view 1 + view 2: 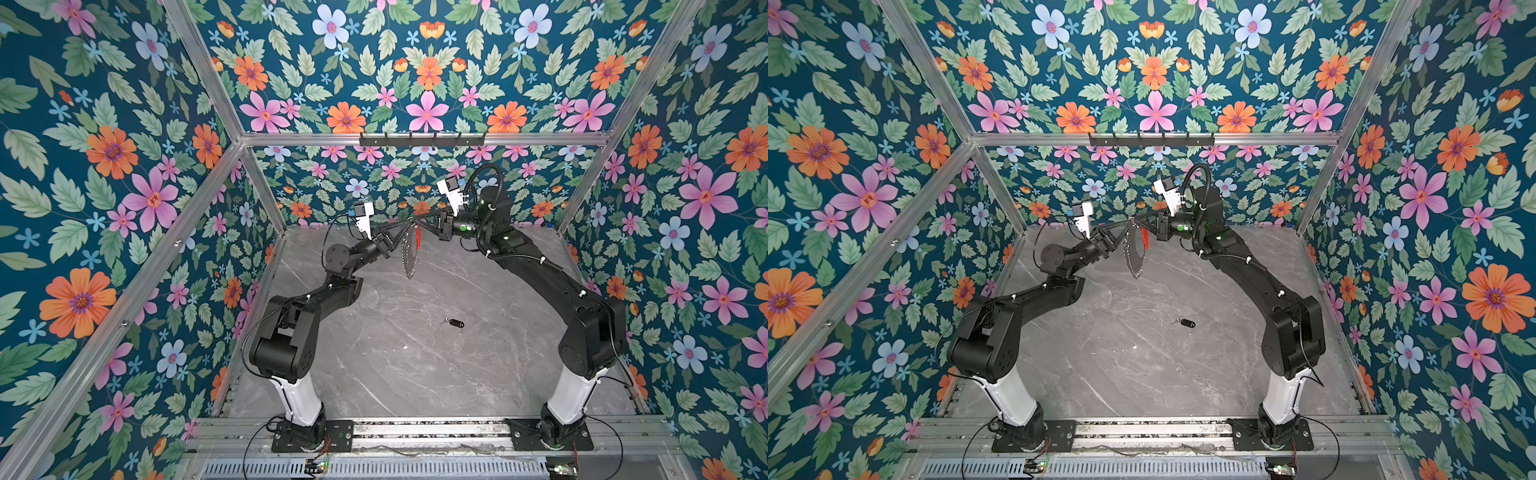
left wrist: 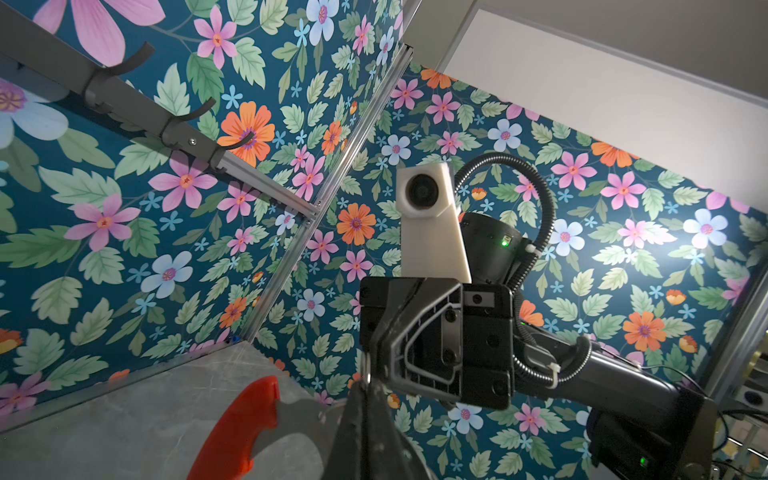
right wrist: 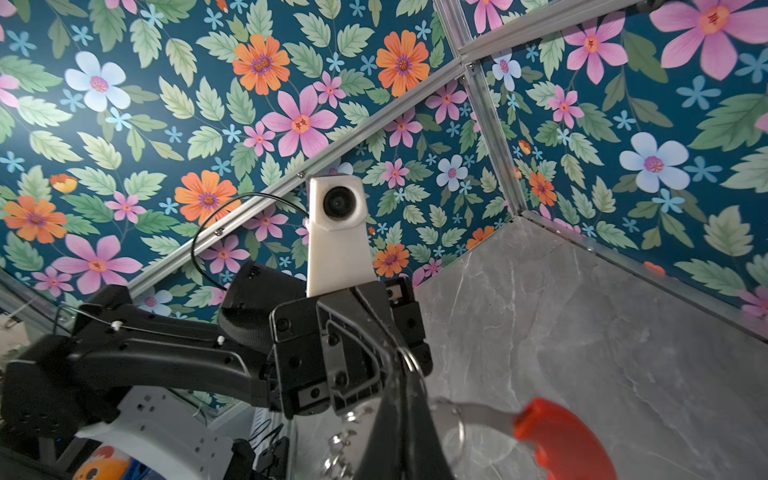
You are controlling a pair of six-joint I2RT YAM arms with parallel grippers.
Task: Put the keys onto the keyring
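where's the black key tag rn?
In both top views the key tag lies on the table, right of centre, well clear of the raised keyring and nearer the right arm.

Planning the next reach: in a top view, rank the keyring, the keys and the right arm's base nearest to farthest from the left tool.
1. keyring, held in the left tool, raised at the back.
2. keys, on the table, right of centre.
3. right arm's base, front right edge.
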